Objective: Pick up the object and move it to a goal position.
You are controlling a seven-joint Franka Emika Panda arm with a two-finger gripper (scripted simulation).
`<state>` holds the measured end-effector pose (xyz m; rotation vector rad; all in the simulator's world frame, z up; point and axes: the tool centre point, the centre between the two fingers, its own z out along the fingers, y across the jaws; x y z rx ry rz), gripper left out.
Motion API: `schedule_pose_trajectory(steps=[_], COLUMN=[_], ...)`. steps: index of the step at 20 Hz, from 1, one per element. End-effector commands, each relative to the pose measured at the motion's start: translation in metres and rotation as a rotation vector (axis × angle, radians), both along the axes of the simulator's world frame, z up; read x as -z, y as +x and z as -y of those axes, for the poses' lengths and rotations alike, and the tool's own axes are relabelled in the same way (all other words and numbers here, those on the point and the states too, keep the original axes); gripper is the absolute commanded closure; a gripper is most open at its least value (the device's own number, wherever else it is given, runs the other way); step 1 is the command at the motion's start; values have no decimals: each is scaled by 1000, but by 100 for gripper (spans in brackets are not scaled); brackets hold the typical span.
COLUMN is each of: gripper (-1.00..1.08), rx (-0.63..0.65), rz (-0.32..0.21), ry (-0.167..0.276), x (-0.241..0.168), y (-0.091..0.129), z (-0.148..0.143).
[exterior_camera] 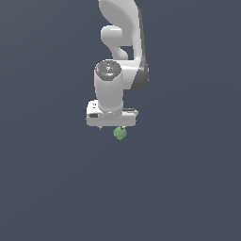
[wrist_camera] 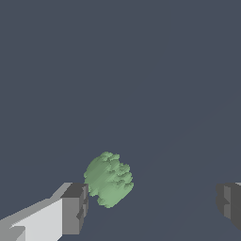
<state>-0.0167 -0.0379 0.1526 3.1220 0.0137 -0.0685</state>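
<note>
The object is a small bumpy light-green ball (exterior_camera: 120,133) on the flat dark grey ground. It sits just under the white gripper (exterior_camera: 111,128) in the exterior view, toward that view's right. In the wrist view the ball (wrist_camera: 109,179) lies between the two dark fingertips of the gripper (wrist_camera: 153,206). It is right beside one fingertip (wrist_camera: 75,207) and far from the other (wrist_camera: 230,202). The jaws stand wide apart and hold nothing. The gripper points straight down, and its white hand hides most of the fingers in the exterior view.
The white arm (exterior_camera: 120,42) rises behind and above the gripper. The plain dark grey ground (exterior_camera: 188,188) shows all around, with no other object in either view.
</note>
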Motion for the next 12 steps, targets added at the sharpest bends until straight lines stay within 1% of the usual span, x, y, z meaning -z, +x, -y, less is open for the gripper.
schedule_pose_trajectory(steps=[1, 6, 12], gripper=[-92, -92, -92], rx=[-44, -162, -336], rz=[1, 6, 13], ry=[2, 8, 16], x=[4, 13, 27], y=[-2, -9, -19], z=[-2, -7, -14])
